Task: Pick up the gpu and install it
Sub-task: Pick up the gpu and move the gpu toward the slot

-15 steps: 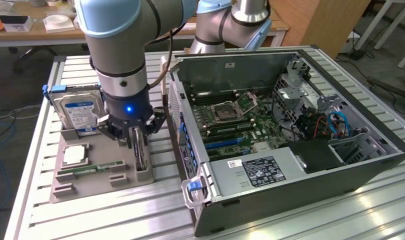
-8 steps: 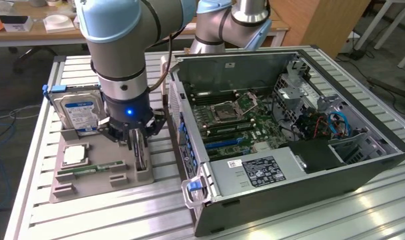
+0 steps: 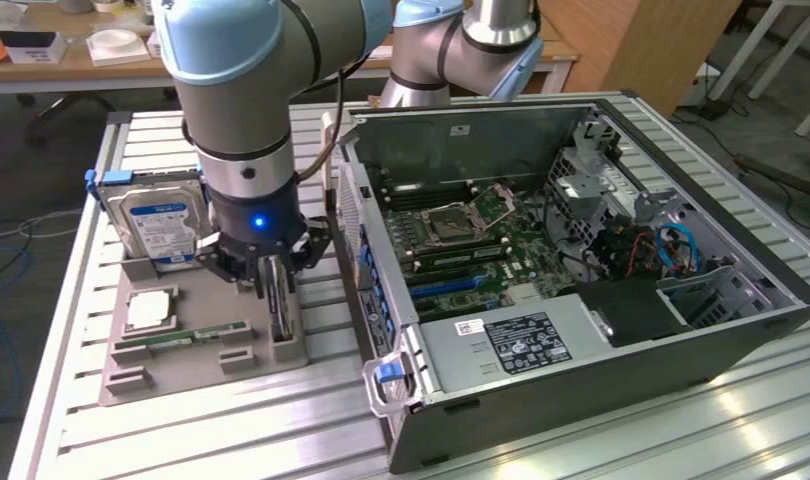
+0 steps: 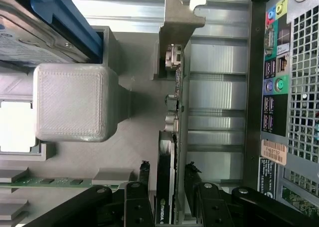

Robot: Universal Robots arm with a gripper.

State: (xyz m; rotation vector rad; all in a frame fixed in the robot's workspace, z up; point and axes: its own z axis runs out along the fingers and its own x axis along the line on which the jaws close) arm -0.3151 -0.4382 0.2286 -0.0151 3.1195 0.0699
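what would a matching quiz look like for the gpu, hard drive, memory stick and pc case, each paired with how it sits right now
Things:
1. gpu
2. hard drive
3. memory stick
4. pc case

States:
a. standing on edge in the grey tray
b. standing on edge in a tray slot, straddled by the open gripper
c. side open, motherboard exposed
d. standing upright at the tray's far end, blue label facing out

Pairs: 1-b, 2-d, 3-a, 4-c
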